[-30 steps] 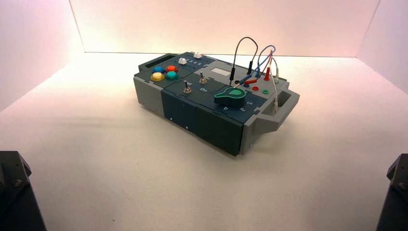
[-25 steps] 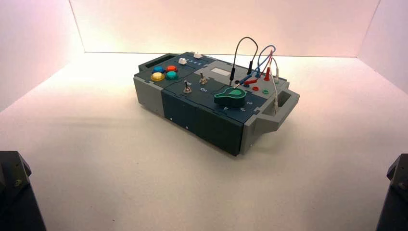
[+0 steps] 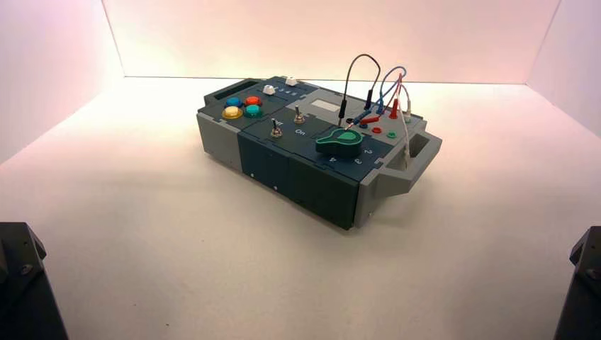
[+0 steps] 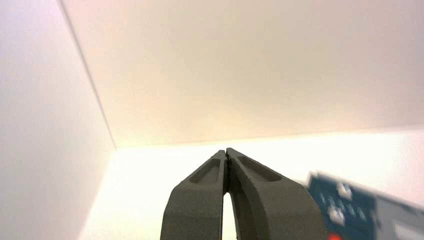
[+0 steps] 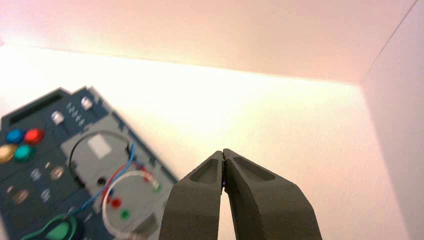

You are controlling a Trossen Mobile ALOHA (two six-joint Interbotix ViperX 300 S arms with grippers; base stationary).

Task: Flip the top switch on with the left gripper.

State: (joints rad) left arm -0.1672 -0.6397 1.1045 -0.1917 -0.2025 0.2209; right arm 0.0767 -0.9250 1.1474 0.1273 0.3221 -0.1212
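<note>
Pale walled table (image 3: 212, 276), box (image 3: 298, 149) turned on it, 4 coloured buttons (image 3: 242, 108) set in 1 corner, top switch (image 3: 299, 115) beside "On", left gripper (image 4: 226, 192), mine, fingertips together, well apart from it

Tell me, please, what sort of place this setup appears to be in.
Probably a robotics lab or test booth: plain pale walls enclose the work surface, a box with coloured buttons and wires sits as a practice target, and two robot arms flank it.
</note>
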